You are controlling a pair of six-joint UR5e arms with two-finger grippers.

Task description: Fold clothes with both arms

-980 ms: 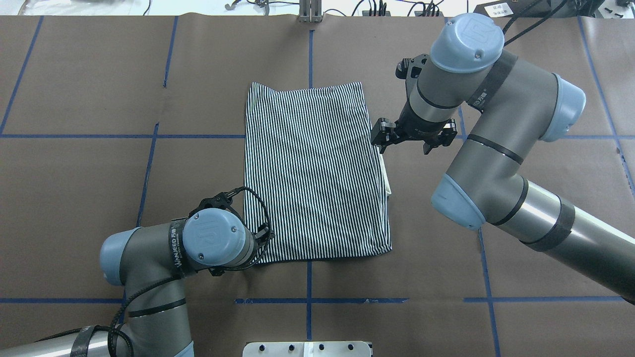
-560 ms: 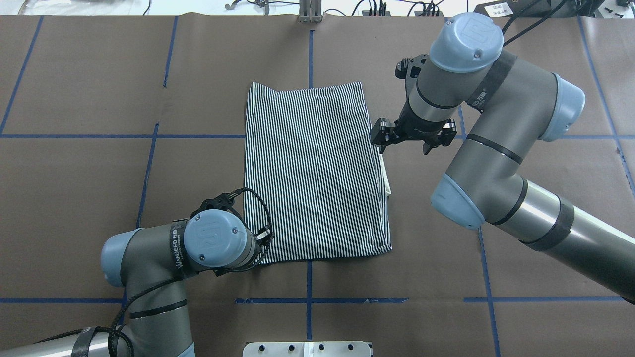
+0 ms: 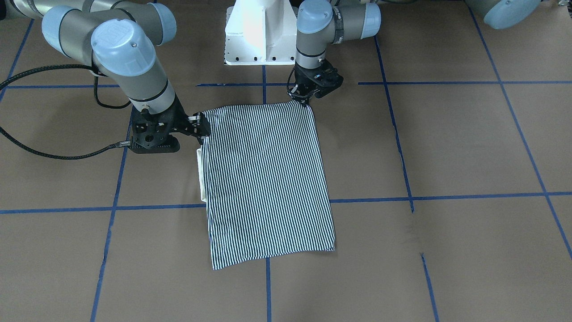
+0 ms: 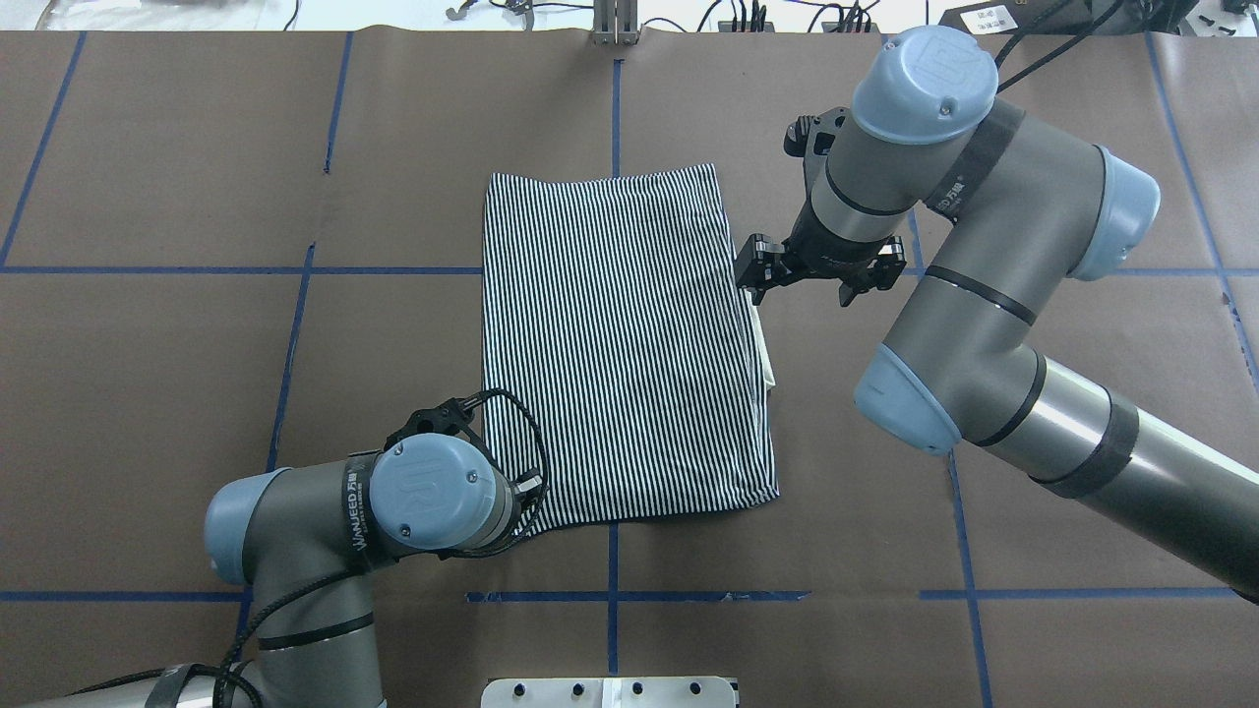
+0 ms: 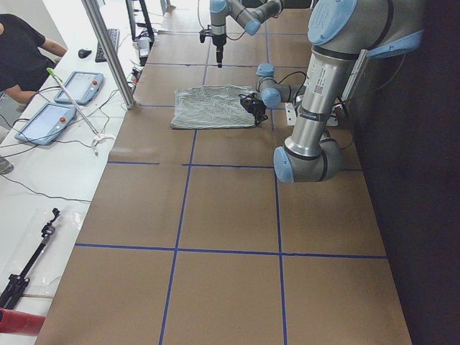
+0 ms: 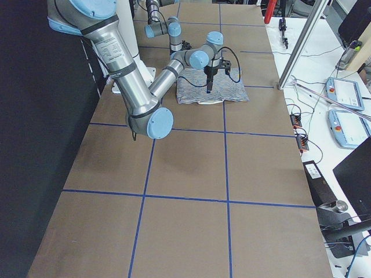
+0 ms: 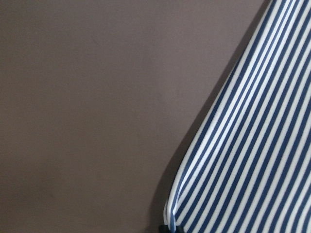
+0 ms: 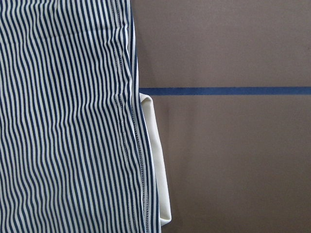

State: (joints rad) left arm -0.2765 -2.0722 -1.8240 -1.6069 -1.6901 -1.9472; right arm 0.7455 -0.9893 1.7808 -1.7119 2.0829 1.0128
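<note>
Overhead exterior: striped polo shirt (image 4: 629,344) lies flat on the table (image 4: 177,393). The left gripper (image 3: 305,99) pinches its robot-side corner, likely for a fold. The right gripper (image 4: 752,273) waits beside the collar (image 8: 158,170) edge, fully open.

Polo shirt (image 4: 629,344): thin knit cloth, matt, soft; fine navy-and-white stripes, stitched seam along its 3 o'clock edge in the right wrist view.
Collar (image 8: 158,160): cream cloth, matt, plain, thicker-looking.
Table cover (image 4: 148,393): brown paper-like sheet, matt, faint creases.
Grid tape (image 4: 393,269): blue, smooth, slight sheen.
Left arm (image 4: 295,511) and right arm (image 4: 984,246): grey metal tubes, satin finish, bright highlights.
Joint caps (image 4: 925,74): light-blue plastic, smooth, semi-gloss.
Left gripper (image 3: 304,98) and right gripper (image 3: 204,129): black, matt; metal or plastic, cannot tell.
Cable (image 3: 53,67): black braided sleeve, rough weave.
Pedestal (image 3: 250,31), 12 o'clock in the front-facing view: white, glossy paint.
</note>
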